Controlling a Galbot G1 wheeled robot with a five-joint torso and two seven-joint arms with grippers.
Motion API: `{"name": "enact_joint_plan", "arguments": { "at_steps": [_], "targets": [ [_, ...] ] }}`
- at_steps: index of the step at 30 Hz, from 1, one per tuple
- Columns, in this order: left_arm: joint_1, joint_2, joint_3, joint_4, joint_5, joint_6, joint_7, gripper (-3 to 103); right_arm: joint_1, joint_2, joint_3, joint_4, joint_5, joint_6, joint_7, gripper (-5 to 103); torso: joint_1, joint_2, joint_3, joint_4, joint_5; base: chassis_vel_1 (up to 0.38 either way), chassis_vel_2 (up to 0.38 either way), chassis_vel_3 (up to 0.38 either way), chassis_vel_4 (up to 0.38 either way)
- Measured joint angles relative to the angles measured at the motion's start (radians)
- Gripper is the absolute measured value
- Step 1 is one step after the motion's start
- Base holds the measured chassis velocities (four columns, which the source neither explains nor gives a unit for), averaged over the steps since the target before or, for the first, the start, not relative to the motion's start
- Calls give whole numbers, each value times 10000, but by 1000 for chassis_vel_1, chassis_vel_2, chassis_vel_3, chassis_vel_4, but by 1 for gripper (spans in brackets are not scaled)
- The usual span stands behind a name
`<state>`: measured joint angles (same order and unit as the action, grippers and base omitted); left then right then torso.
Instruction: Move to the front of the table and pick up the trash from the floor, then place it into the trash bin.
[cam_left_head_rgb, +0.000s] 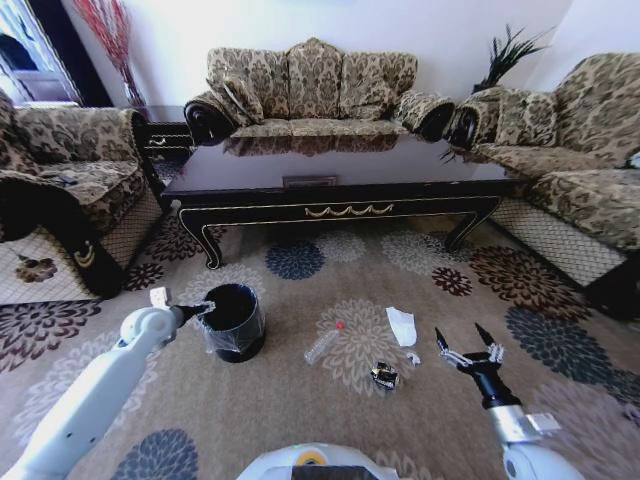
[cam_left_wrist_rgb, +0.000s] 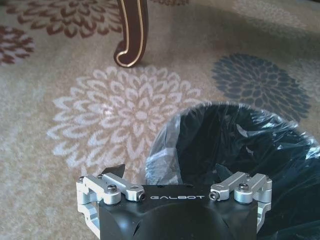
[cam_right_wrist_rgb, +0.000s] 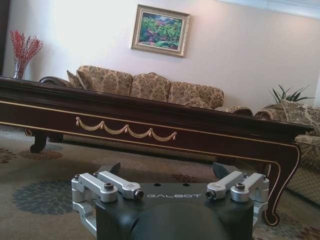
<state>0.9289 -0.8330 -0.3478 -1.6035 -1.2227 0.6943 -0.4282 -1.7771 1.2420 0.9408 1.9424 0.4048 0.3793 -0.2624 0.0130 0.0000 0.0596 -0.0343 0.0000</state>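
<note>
The dark table stands ahead on the patterned floor. In front of it sits the black trash bin with its plastic liner. The trash lies to the bin's right: a clear bottle with a red cap, a crumpled white paper, a dark wrapper and a tiny white scrap. My left gripper hovers open at the bin's left rim, and its wrist view looks into the bin. Just right of the wrapper and paper, my right gripper hangs open and empty above the carpet.
Sofas surround the table: one behind it, one on the left and one on the right. A curved table leg stands beyond the bin. The right wrist view faces the table's front rail.
</note>
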Motion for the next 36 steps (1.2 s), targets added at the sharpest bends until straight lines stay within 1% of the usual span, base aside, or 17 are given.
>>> {"name": "enact_joint_plan", "arguments": {
  "at_steps": [1, 4, 6, 7, 10, 11, 14, 16, 19, 20, 22, 23, 26, 28, 29, 31, 36],
  "targets": [
    [-62, -41, 69, 114, -8, -12, -2, 101, 0, -3, 15, -22, 8, -3, 8, 100, 0, 0, 0, 5, 0, 0, 0, 0, 0],
    [-129, -86, 154, 251, -69, -15, -15, 99, 33, -23, 22, -82, 13, -13, 26, 100, 0, 0, 0, 5, -1, 0, 0, 0, 0],
    [-137, -88, 192, 348, -94, -6, -29, 90, 113, -22, 5, -119, 13, -53, 73, 100, 0, 1, -1, 4, 4, 0, 0, 0, 0],
    [-137, -88, 192, 348, -94, -6, -29, 90, 113, -22, 5, -119, 13, -53, 73, 100, 0, 1, -1, 4, 4, 0, 0, 0, 0],
    [-108, -127, 177, 432, -87, -27, -23, 74, 226, 0, -84, -152, -26, -121, 118, 100, -1, 2, -3, 6, 8, 0, 0, 0, 0],
    [-108, -127, 177, 432, -87, -27, -23, 74, 226, 0, -84, -152, -26, -121, 118, 100, -1, 2, -3, 6, 8, 0, 0, 0, 0],
    [41, -136, 125, 261, -80, -38, -101, 57, 322, -11, -161, -235, -68, -150, 139, 100, -1, 2, -2, 4, 4, 0, 0, 0, 0],
    [85, -131, 112, 215, -72, -40, -127, 57, 353, -16, -176, -252, -78, -155, 147, 100, -1, 2, -3, 3, 3, 0, 0, 0, 0],
    [244, -78, 45, 65, -66, -43, -182, 42, 423, -34, -218, -272, -92, -172, 186, 100, -1, 2, -2, 8, -1, 0, 0, 0, 0],
    [244, -78, 45, 65, -66, -43, -182, 42, 423, -34, -218, -272, -92, -172, 186, 100, -1, 2, -2, 8, -1, 0, 0, 0, 0],
    [364, -3, -14, -37, -67, -42, -186, 30, 431, -52, -219, -268, -90, -178, 204, 100, -1, 2, -1, 5, -2, 0, 0, 0, 0],
    [364, -3, -14, -37, -67, -42, -186, 30, 431, -52, -219, -268, -90, -178, 204, 100, -1, 2, -1, 5, -2, 0, 0, 0, 0],
    [481, 20, -115, -194, -88, -41, -191, 15, 416, -90, -192, -257, -86, -178, 224, 100, 0, 1, 0, 2, -3, 0, 0, 0, 0],
    [511, 20, -135, -231, -89, -38, -205, 15, 415, -99, -186, -255, -86, -179, 232, 100, 0, 1, 0, 1, -4, 0, 0, 0, 0],
    [638, 18, -183, -374, -125, 5, -233, 7, 413, -126, -175, -254, -86, -179, 257, 100, 0, 1, 2, 0, -9, 0, 0, 0, 0],
    [787, 19, -280, -564, -163, 10, -211, 4, 424, -138, -172, -255, -104, -181, 285, 100, 0, 0, 2, -5, -13, 0, 0, 0, 0],
    [1079, 50, -551, -802, -136, -5, -292, 2, 439, -155, -171, -279, -199, -226, 347, 100, 0, 1, 1, -1, 0, 0, 0, 0, 0]
  ]
}}
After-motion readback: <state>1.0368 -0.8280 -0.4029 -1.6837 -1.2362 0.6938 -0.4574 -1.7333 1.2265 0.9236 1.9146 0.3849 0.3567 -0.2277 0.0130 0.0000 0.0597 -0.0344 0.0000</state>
